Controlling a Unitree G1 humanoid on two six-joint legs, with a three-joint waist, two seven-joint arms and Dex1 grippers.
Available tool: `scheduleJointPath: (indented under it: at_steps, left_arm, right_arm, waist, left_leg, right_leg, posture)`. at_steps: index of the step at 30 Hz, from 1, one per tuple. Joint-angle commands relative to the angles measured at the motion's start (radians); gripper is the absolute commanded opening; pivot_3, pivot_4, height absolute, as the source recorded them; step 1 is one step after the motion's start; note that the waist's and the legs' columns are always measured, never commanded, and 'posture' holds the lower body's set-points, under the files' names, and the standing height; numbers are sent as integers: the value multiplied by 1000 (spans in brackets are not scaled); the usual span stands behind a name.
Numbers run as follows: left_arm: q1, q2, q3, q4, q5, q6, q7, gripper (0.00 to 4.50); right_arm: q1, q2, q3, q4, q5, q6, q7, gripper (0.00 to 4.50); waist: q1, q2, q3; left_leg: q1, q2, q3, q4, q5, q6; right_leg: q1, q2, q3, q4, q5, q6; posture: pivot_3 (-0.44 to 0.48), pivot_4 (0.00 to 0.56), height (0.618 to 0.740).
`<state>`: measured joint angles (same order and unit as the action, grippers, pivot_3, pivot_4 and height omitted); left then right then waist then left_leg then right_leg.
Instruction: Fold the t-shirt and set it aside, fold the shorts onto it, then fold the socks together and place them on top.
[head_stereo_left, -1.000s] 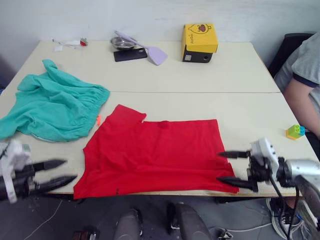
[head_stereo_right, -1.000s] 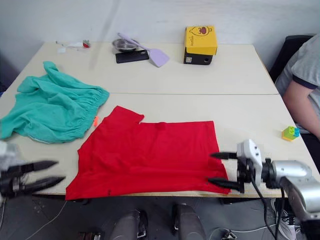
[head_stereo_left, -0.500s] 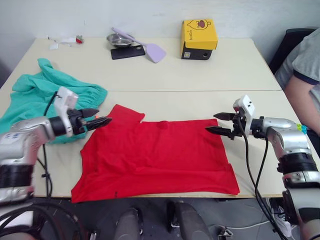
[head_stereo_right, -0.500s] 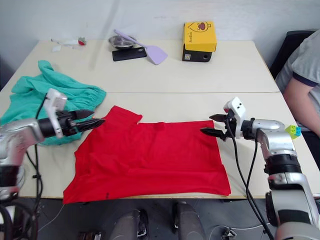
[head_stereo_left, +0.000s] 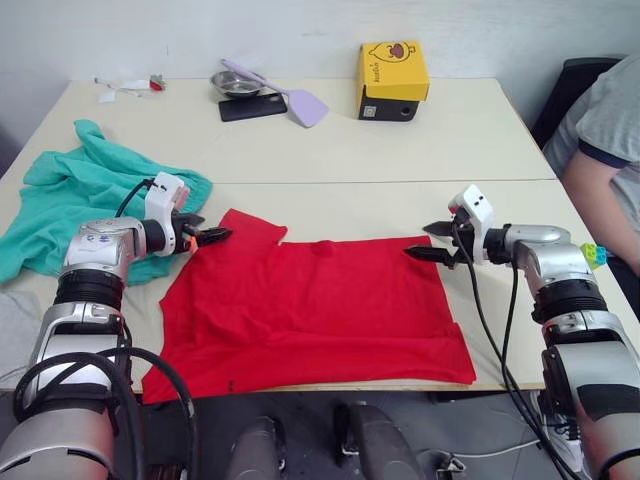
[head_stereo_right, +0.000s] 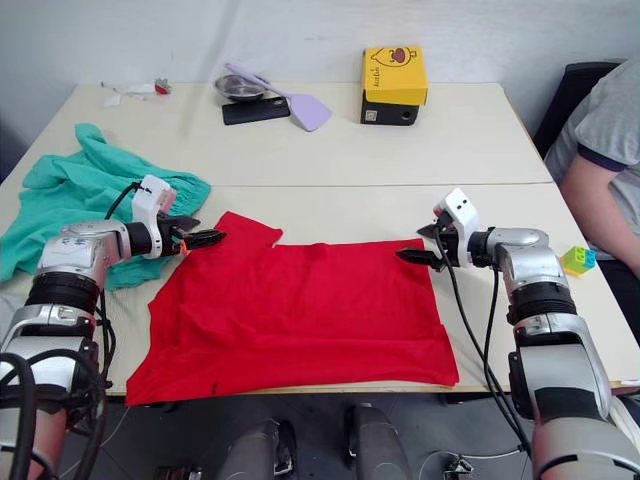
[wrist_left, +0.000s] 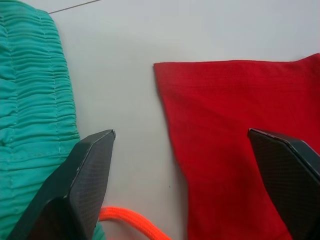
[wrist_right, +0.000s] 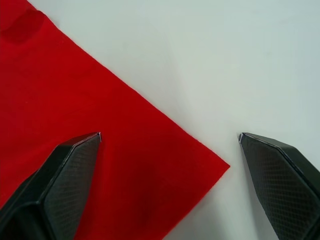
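The t-shirt's already folded in half lengthwise: it lies flat on the counter's (head_stereo_left: 350, 150) near edge, left hand (head_stereo_left: 207, 236) and right hand (head_stereo_left: 428, 242) both spread wide at its far corners, shorts (head_stereo_left: 85, 210) crumpled to the left.

Bare table (head_stereo_left: 330, 150) lies between t-shirt (head_stereo_left: 310, 310) and box (head_stereo_left: 392, 68).
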<state>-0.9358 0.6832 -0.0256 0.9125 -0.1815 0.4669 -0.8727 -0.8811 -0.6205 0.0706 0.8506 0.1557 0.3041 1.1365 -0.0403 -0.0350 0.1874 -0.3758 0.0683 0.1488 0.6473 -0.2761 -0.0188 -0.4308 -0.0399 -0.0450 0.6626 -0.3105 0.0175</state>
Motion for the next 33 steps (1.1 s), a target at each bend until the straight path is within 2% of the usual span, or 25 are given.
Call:
scheduleJointPath:
  at_steps: [1,4,9,13,14,20,24,33]
  left_arm:
    - [-22,-15,-14,40,32,1,-48,4047]
    - [-29,-22,-31,57,56,18,-98,3226]
    - [-22,-29,-33,50,72,23,-134,1541]
    - [-21,-41,8,57,66,-41,-89,278]
    - [-24,-43,22,57,62,-68,-79,26]
    - [9,-61,138,-41,-26,-244,-120,26]
    - [146,-47,166,-228,-80,-302,-206,26]
    - [435,-6,240,-580,-150,-317,-209,26]
  right_arm:
    - [-8,-8,0,9,-16,18,21,4116]
    - [1,-10,6,-7,-21,20,42,3205]
    - [14,-9,-1,-33,-28,-5,53,1314]
    - [16,-4,-22,-33,-30,-60,27,0]
    - [16,-4,-31,-33,-29,-84,16,0]
    - [47,-17,-87,-73,16,-198,38,0]
    - [144,-41,-133,-182,64,-267,84,0]
    - [377,-94,-214,-392,155,-345,160,0]
  waist:
    - [0,0,0]
    - [1,0,0]
    - [1,0,0]
    - [3,0,0]
    - [3,0,0]
    - [1,0,0]
    - [0,0,0]
    - [0,0,0]
  left_leg:
    - [0,0,0,0,0,0]
    - [0,0,0,0,0,0]
    - [0,0,0,0,0,0]
    - [0,0,0,0,0,0]
    - [0,0,0,1,0,0]
    - [0,0,0,0,0,0]
    - [0,0,0,-1,0,0]
    - [1,1,-1,0,0,0]
  right_leg:
    - [0,0,0,0,0,0]
    - [0,0,0,0,0,0]
    - [0,0,0,0,0,0]
    - [0,-1,0,0,0,0]
    - [0,-1,0,0,0,0]
    - [0,-1,0,0,0,0]
    - [0,0,0,0,0,0]
    - [1,0,0,0,0,0]
  posture:
    - [0,150,740]
    - [0,150,740]
    - [0,150,740]
    - [0,150,740]
    - [0,150,740]
    - [0,150,740]
    - [0,150,740]
    - [0,150,740]
